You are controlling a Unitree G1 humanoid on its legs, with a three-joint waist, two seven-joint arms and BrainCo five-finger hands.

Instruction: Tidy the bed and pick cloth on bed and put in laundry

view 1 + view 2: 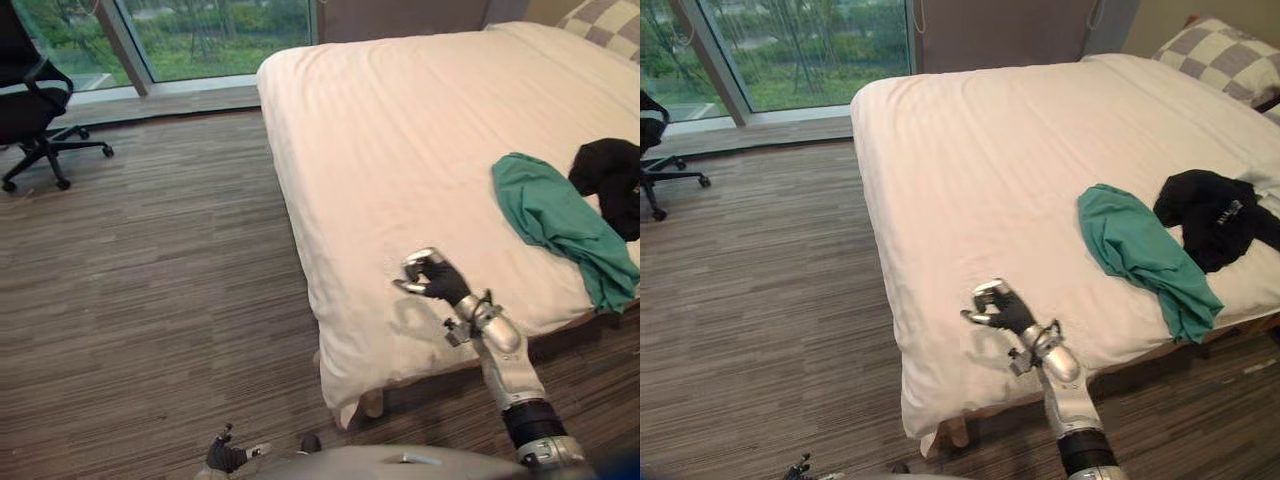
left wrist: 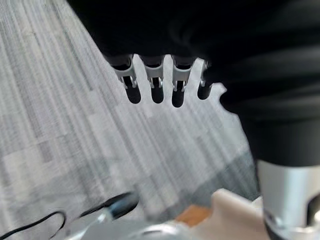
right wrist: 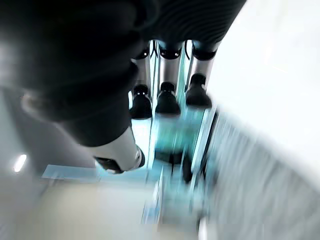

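Note:
On the right side of the white bed (image 1: 400,130) a green cloth (image 1: 555,225) lies crumpled, trailing toward the near edge. Just beyond it, touching it, is a black cloth (image 1: 1210,215). My right hand (image 1: 432,278) hovers over the bed's near corner, well to the left of the green cloth. Its fingers (image 3: 167,100) are curled nearly shut and still closing, and they hold nothing. Low at my side over the floor hangs my left hand (image 1: 222,457), with its fingers (image 2: 155,85) relaxed and empty.
A checked pillow (image 1: 1215,55) sits at the head of the bed, far right. A black office chair (image 1: 30,100) stands at the far left by the window (image 1: 200,35). Wooden floor (image 1: 160,270) stretches left of the bed.

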